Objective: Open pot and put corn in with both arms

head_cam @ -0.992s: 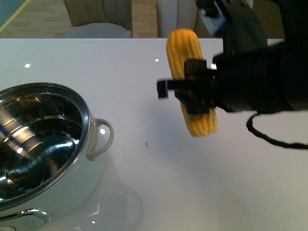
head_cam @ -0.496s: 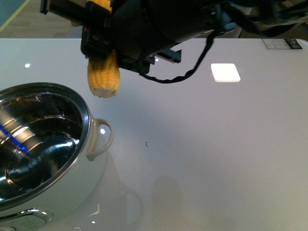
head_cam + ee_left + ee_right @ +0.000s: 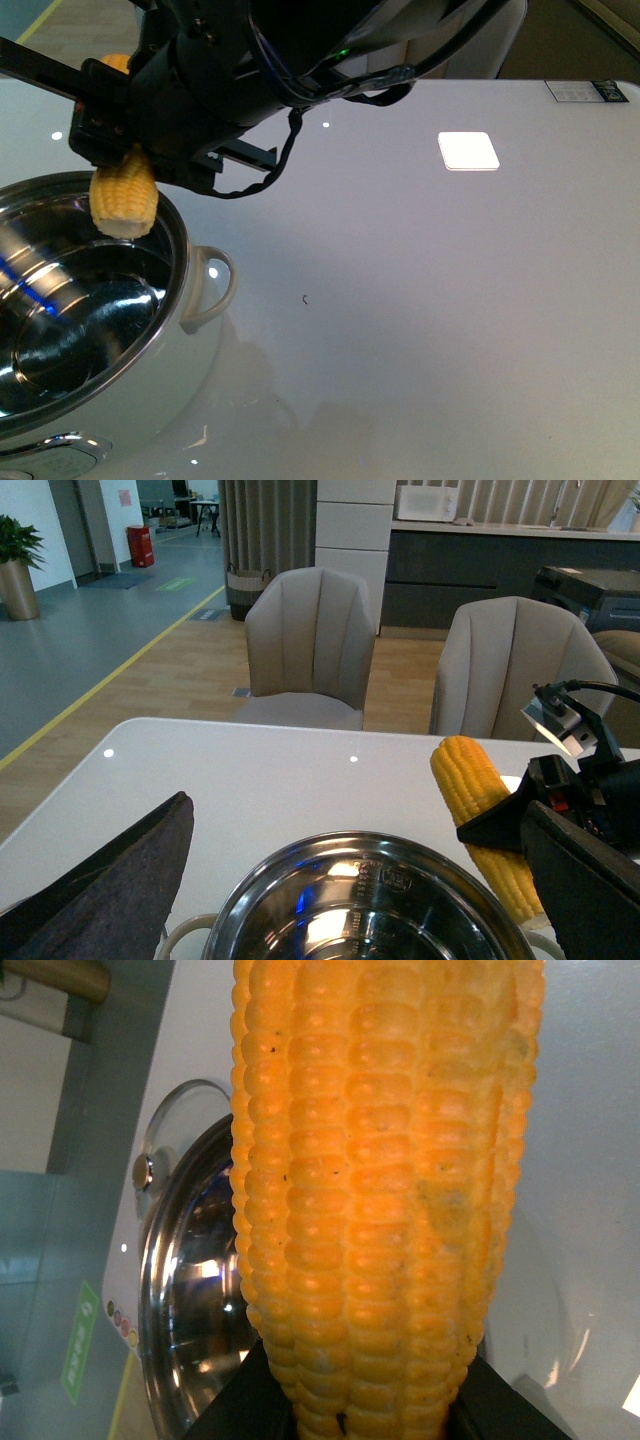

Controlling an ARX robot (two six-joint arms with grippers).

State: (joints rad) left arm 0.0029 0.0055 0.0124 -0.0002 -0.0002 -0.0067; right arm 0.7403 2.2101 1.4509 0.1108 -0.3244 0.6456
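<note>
1. The left end effector is open, since the left wrist view shows a dark finger on each side of the pot, and that camera looks across the pot's open mouth.
2. The pot stands on the counter with no lid on it and its shiny inside bare.
3. The corn hangs above the pot's far right rim. Its long axis is upright, its lower end is level with the rim line, and its upper part is mostly hidden by black housing.
4. The right end effector pinches the corn across its middle, and its arm reaches in from the pot's right.
5. My reading is that the corn points straight down from the grip while the pot's mouth lies below and further left. The right arm is the nearer one, and a short carry toward the pot's centre should come before release.
6. A white square lies flat well right of the pot, apart from all this.
</note>
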